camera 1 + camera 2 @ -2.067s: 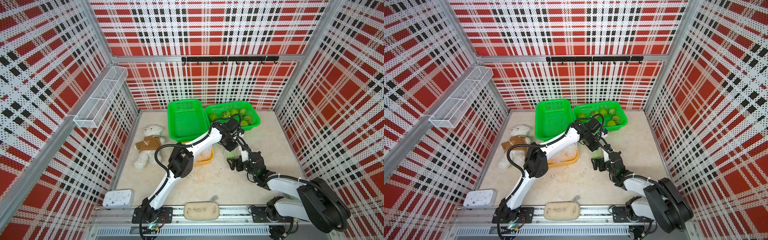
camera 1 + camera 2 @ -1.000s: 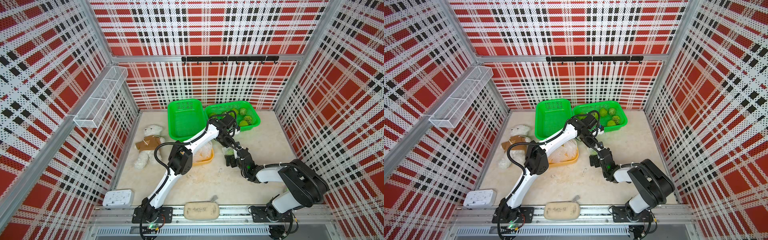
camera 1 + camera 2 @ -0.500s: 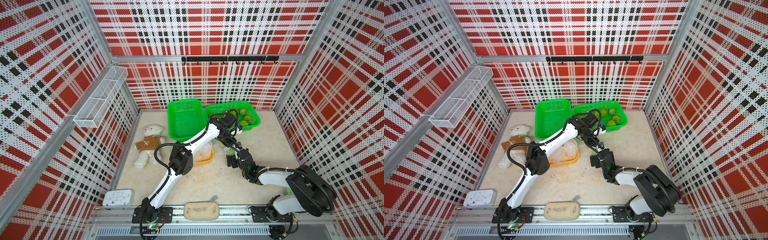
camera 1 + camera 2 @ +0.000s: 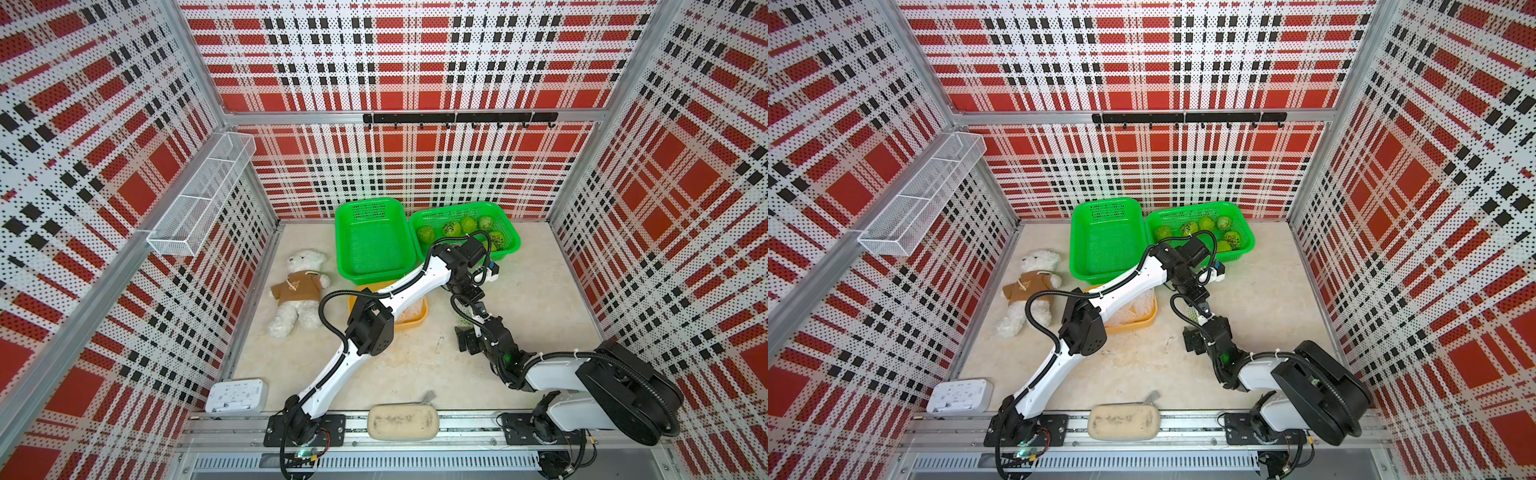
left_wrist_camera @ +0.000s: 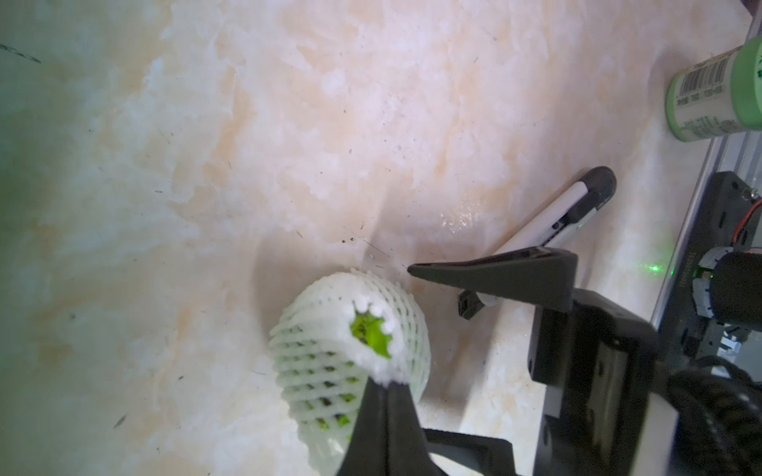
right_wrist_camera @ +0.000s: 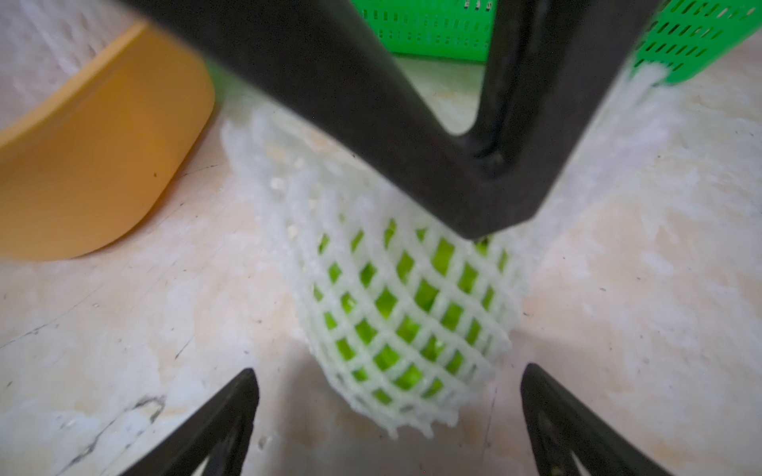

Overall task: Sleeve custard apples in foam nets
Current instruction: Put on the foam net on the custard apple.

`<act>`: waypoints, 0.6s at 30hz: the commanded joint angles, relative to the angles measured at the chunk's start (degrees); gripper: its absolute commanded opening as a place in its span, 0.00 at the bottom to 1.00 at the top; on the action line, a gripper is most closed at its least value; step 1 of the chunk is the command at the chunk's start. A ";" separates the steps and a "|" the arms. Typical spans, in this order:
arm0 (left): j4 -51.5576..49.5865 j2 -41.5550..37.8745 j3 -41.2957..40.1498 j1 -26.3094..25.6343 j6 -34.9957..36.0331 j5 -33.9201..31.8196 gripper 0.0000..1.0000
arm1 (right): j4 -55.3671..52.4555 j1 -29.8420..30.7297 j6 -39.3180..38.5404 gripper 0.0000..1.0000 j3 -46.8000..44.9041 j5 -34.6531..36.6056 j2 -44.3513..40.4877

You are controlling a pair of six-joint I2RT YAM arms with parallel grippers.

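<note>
A custard apple (image 5: 371, 329) sits inside a white foam net (image 5: 325, 362), green showing through the mesh (image 6: 412, 321). My left gripper (image 5: 389, 385) is shut on the net's upper rim and holds it low over the floor, right of the orange tray (image 4: 409, 328). My right gripper (image 6: 387, 371) is open, its fingers spread on either side of the netted fruit without touching it. In both top views the two grippers (image 4: 467, 297) (image 4: 1192, 338) meet at mid-floor. Several bare custard apples (image 4: 453, 228) lie in the right green basket (image 4: 509, 245). More foam nets (image 4: 1129, 307) fill the tray.
An empty green basket (image 4: 340, 232) stands left of the fruit basket. A plush bear (image 4: 297, 286) lies at the left. A white device (image 4: 237, 395) and a beige pouch (image 4: 403, 422) sit by the front rail. A green can (image 5: 717, 99) and a pen (image 5: 556, 214) lie to the right.
The left gripper has kept its hold on the net with the fruit inside. The right arm has shifted its elbow, and its open gripper has drawn slightly back toward the front.
</note>
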 commanded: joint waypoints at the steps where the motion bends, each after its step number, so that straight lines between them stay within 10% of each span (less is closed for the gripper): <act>1: -0.17 2.22 0.47 -2.12 0.13 -0.12 0.00 | 15.77 1.06 -3.73 1.00 0.70 -2.05 1.47; 18: 5.33 -0.86 -5.37 0.07 -2.18 -1.68 0.00 | 7.91 0.58 5.97 1.00 -3.93 4.14 -10.79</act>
